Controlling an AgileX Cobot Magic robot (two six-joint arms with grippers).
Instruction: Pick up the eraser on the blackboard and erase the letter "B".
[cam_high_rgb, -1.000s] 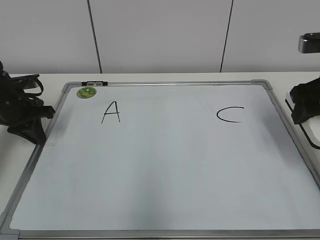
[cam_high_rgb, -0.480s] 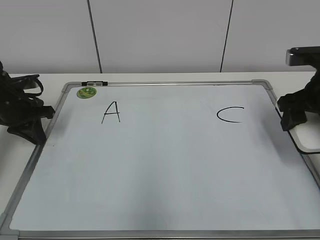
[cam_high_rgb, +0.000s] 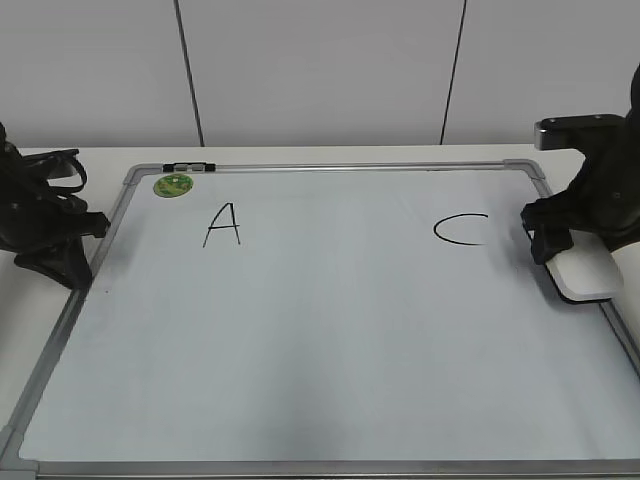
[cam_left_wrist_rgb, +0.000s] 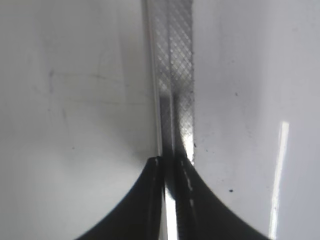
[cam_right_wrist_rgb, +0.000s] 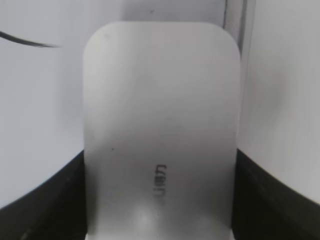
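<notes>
The blackboard is a white board with a grey frame, lying flat on the table. It bears a black "A" and a "C". No letter "B" shows between them. My right gripper is shut on the white eraser at the board's right side, just right of the "C". In the right wrist view the eraser fills the space between the jaws, with a stroke of the "C" at the upper left. My left gripper is shut and empty over the board's left frame.
A small round green magnet sits at the board's top left corner. A small black and white piece lies on the top frame. A white wall stands behind the table. The board's right frame runs beside the eraser.
My right gripper has moved left with the eraser, from beyond the board's right edge over the frame to beside the "C". The left arm has not moved.
</notes>
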